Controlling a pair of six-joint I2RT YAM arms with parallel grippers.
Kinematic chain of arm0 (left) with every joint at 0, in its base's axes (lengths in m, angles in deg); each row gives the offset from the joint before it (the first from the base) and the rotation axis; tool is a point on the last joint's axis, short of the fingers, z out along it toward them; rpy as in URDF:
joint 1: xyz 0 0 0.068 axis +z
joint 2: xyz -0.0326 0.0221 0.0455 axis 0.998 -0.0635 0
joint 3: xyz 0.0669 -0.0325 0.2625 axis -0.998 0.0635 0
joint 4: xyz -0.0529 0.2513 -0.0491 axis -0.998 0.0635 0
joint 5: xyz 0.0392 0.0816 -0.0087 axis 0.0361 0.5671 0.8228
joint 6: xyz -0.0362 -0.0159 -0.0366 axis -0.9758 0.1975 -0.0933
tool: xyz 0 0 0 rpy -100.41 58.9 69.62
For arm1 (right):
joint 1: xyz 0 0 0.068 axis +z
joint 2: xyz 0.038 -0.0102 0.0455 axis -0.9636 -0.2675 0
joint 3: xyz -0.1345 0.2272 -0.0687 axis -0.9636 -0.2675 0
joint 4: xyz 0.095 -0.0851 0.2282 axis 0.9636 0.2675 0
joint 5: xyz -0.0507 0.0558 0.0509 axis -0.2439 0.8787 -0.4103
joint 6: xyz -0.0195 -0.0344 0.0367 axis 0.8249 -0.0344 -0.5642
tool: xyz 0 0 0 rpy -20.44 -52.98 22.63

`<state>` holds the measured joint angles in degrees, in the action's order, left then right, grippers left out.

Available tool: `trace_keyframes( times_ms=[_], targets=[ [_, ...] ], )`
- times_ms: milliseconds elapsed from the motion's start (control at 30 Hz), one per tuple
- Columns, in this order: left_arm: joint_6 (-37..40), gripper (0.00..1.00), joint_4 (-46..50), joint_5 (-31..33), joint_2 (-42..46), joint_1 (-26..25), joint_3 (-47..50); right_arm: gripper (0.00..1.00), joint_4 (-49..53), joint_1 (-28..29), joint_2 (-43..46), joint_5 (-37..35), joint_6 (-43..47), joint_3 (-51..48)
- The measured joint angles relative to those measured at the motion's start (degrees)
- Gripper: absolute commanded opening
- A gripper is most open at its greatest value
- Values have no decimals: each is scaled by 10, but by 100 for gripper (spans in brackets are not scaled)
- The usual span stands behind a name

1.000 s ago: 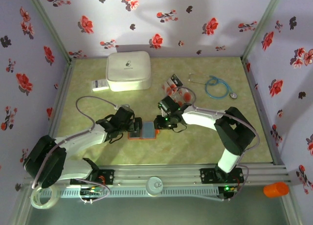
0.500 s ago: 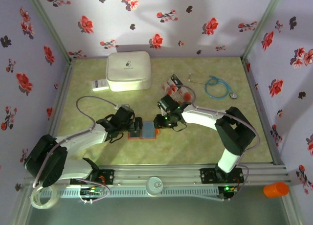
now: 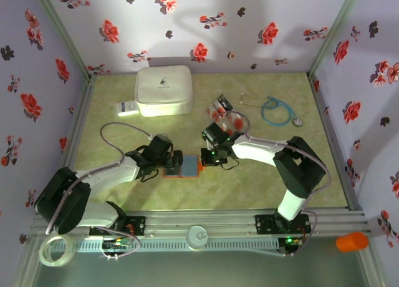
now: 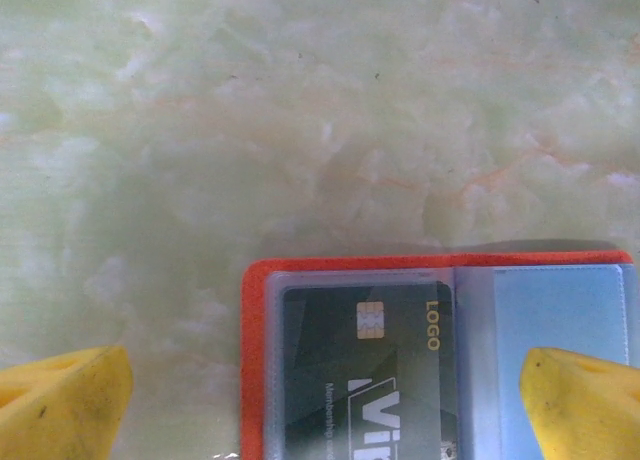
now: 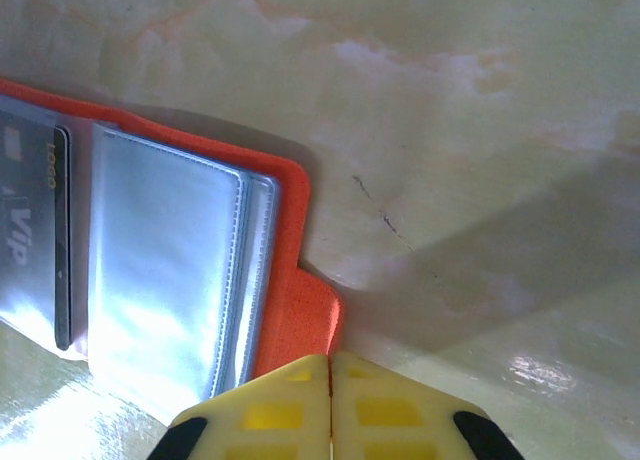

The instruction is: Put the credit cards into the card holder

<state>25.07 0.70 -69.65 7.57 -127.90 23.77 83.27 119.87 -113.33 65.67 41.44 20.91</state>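
The card holder [image 3: 183, 165] lies open on the green table, orange-red outside with bluish clear pockets [image 5: 165, 280]. One dark credit card [image 4: 372, 375] sits in its left pocket. More credit cards [image 3: 220, 104] lie loose farther back. My left gripper [image 4: 322, 405] is open over the holder's left half, one yellow fingertip [image 4: 60, 405] on each side, nothing between them. My right gripper [image 5: 330, 375] is shut, with its jaws pinched on the orange tab [image 5: 305, 315] at the holder's right edge. In the top view the left gripper [image 3: 167, 164] and right gripper [image 3: 201, 163] flank the holder.
A big white rounded case [image 3: 164, 90] stands at the back left with a white barcode label [image 3: 127, 108] beside it. A blue stethoscope [image 3: 274, 110] lies at the back right. An orange cylinder [image 3: 351, 241] and a tape roll [image 3: 55, 249] sit outside the front rail.
My right gripper has closed at the holder's right edge. The left arm has shifted slightly and its gripper stays open. The holder has not moved.
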Motion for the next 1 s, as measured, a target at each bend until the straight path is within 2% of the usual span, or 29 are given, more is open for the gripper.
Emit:
trace_keyframes(
  times_ms=[1000],
  targets=[
    [0, 100, -74, -56, -55, 1, -1, 1, -11, 0, -1, 0, 0, -3]
  ],
)
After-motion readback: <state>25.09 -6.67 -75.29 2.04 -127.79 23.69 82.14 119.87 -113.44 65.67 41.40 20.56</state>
